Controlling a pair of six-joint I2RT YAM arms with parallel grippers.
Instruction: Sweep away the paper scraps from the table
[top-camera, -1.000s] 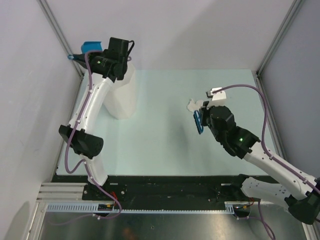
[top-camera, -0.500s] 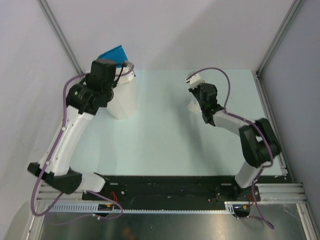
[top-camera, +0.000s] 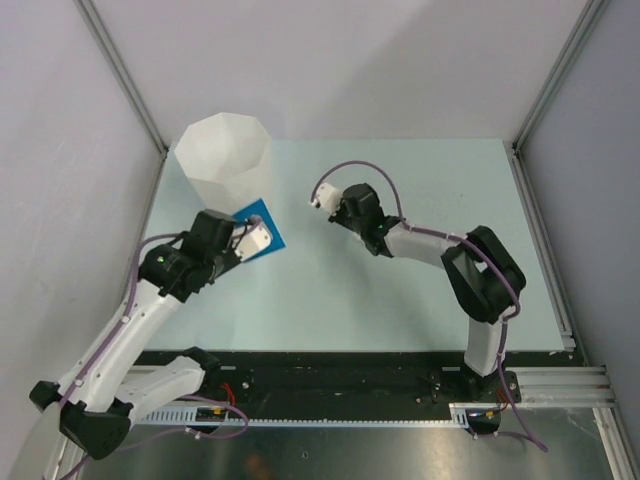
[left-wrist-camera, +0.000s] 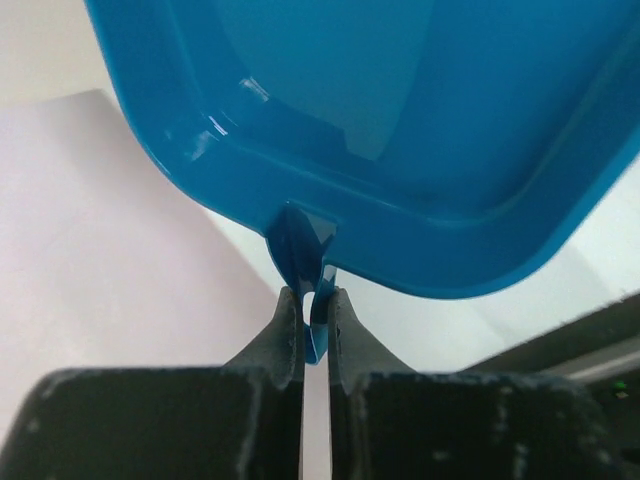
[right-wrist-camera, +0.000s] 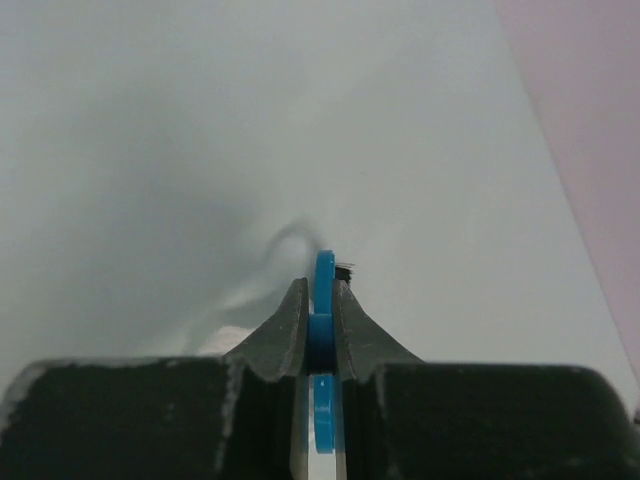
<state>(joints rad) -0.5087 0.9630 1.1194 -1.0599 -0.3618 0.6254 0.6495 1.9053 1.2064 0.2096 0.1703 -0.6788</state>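
**Both arms hold sweeping tools; scraps partly hidden**

Seen from above, the left gripper (top-camera: 240, 238) is clamped on the small tab of a blue dustpan (top-camera: 264, 230). The pan is held left of centre, just beside the near side of a tall white bin (top-camera: 222, 160). Whether its lip touches the surface, I cannot tell.

The right gripper (right-wrist-camera: 320, 300) is closed on a thin blue tool (right-wrist-camera: 324, 268) seen edge-on, probably a brush. It hangs over the middle of the bench (top-camera: 330, 300), apart from the dustpan.

Paper scraps show on the pale green surface from overhead, partly hidden under the right gripper. A blurred pale patch (right-wrist-camera: 225, 340) beside the right gripper could be one, but I cannot tell.

To do this step well, I judge the dustpan's lip should lie flat on the bench with its open edge facing the brush. Strokes toward it should be short and low. The hold on the tab is narrow, so the pan may twist if pushed hard.
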